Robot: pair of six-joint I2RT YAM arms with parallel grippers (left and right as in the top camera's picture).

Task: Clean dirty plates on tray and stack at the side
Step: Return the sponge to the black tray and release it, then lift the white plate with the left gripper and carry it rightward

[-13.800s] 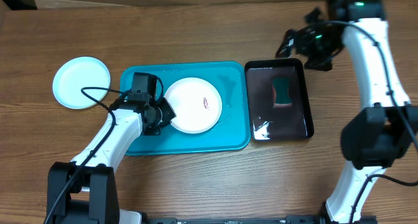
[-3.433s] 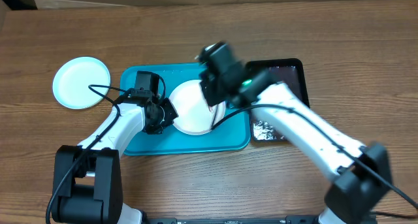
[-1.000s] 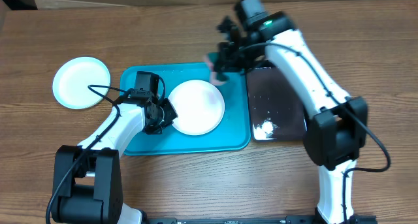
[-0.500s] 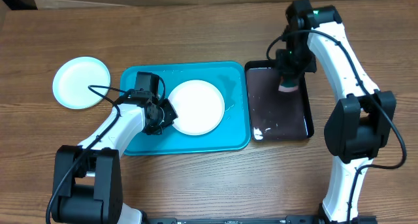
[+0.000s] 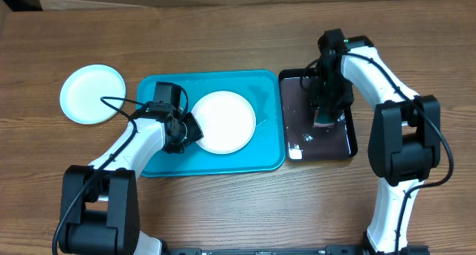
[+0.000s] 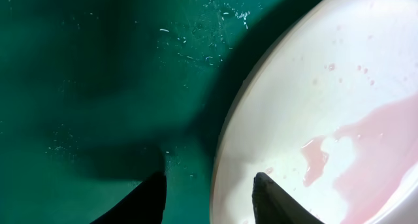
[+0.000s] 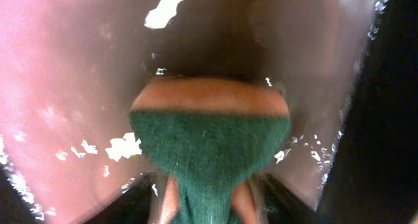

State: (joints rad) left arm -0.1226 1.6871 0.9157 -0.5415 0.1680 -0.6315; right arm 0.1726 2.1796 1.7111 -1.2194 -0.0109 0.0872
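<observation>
Wooden table [image 5: 223, 32]: left gripper [image 6: 210, 194] straddles the white plate [image 6: 339, 87] rim, jaws apart; right gripper [image 5: 326, 110], hold on the sponge [image 7: 209, 145] unclear. Best to pinch the rim squarely before lifting.

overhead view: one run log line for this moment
left gripper open astride white plate rim on turquoise tray | right gripper over black tray, sponge at its tip, grip unclear | second plate on table left of tray
</observation>
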